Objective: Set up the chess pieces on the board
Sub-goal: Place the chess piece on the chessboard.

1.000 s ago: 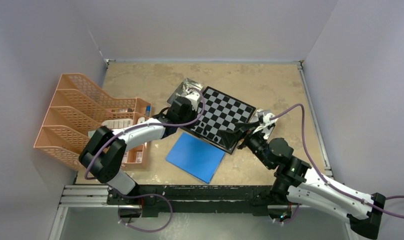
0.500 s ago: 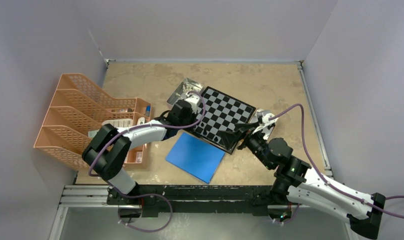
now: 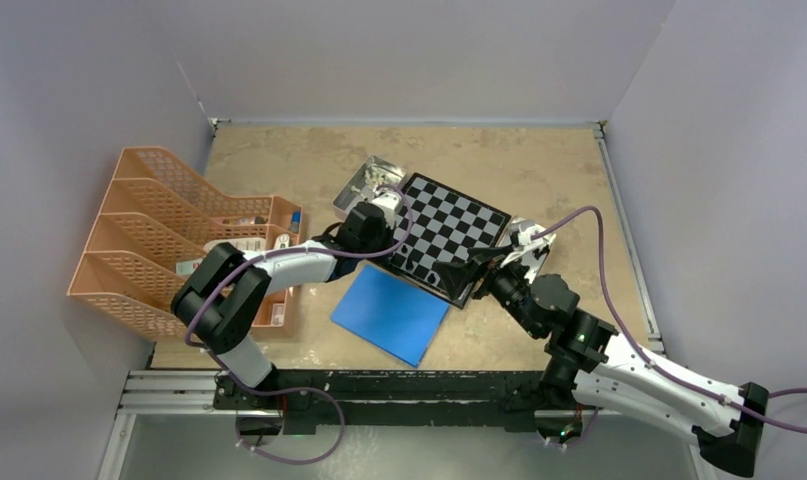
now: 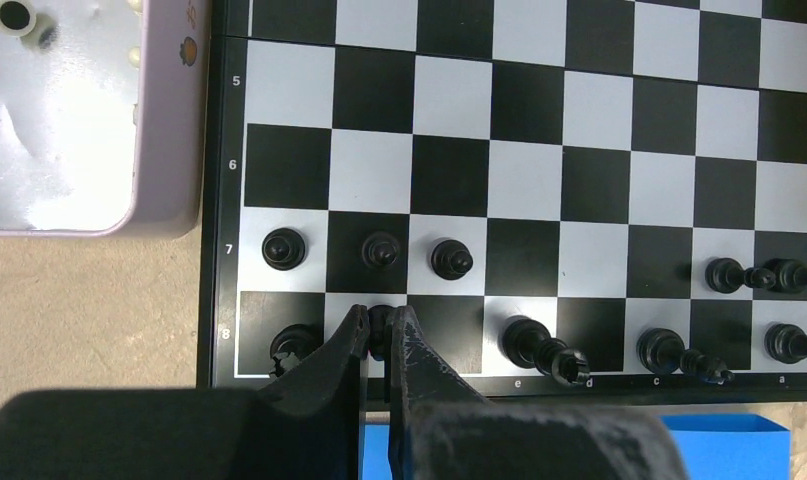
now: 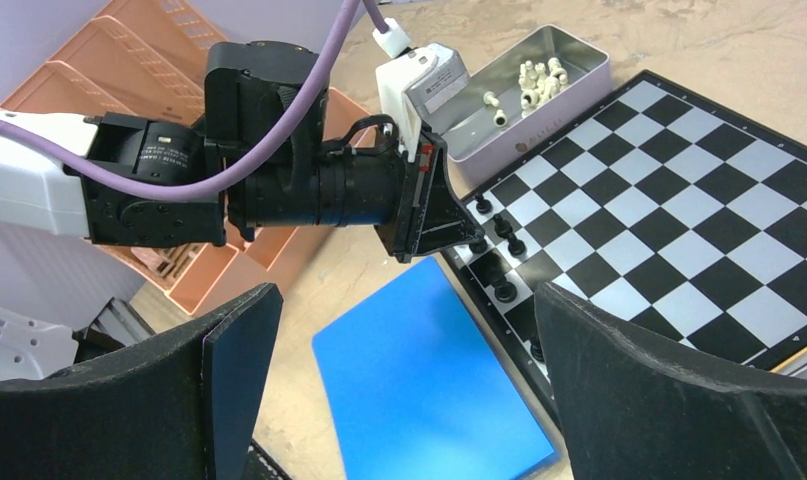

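Top external view: the board (image 3: 457, 225) lies skewed in the middle of the counter (image 3: 279, 160). A blue sheet (image 3: 391, 313) lies just beside its near-left edge and an open metal tin (image 3: 354, 190) just beside its far-left edge. An orange file rack (image 3: 149, 230) stands at the left. My left arm reaches to the board's left corner, and from here its wrist hides the fingertips. My right gripper (image 3: 469, 263) hangs over the board's near corner, jaws spread wide with nothing between them.

Left wrist view: my left gripper (image 4: 379, 345) is clamped on a small black chess piece (image 4: 379, 320) at the second square of row 8, along the board's near edge. I cannot tell whether the piece touches the square. Another black piece stands in the corner square (image 4: 294, 345) just beside it. Three black pawns (image 4: 381, 250) fill the first three squares of row 7. Further right, black figures (image 4: 539, 345) stand on e, c and a of row 8, and two more at the far end of row 7. The tin's corner shows at top left.

Right wrist view: my right fingers (image 5: 229, 370) frame the bottom corners, well apart and empty. Between them the left gripper's tips point down at the board's corner. Cream pieces (image 5: 534, 80) lie in the tin beyond.
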You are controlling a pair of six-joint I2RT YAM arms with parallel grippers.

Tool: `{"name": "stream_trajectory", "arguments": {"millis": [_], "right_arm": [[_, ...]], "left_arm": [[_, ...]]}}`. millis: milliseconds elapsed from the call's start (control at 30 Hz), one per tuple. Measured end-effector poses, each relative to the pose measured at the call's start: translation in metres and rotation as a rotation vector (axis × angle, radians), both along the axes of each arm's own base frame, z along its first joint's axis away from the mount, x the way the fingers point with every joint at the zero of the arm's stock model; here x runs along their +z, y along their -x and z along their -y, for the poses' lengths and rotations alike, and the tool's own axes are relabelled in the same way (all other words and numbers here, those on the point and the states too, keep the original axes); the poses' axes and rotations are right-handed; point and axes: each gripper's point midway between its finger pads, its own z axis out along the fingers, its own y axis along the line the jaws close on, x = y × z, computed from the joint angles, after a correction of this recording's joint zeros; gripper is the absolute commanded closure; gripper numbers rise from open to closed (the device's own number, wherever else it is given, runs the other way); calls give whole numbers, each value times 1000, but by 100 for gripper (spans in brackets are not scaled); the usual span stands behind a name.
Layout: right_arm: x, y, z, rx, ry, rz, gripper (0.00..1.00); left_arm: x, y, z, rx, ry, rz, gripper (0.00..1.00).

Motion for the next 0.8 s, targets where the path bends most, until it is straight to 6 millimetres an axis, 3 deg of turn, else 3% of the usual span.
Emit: {"name": "stream_trajectory", "arguments": {"millis": [800], "right_arm": [[-13, -4, 0, -18, 31, -20, 1]], "left_arm": [[-1, 2, -2, 28, -89, 54, 89]]}}
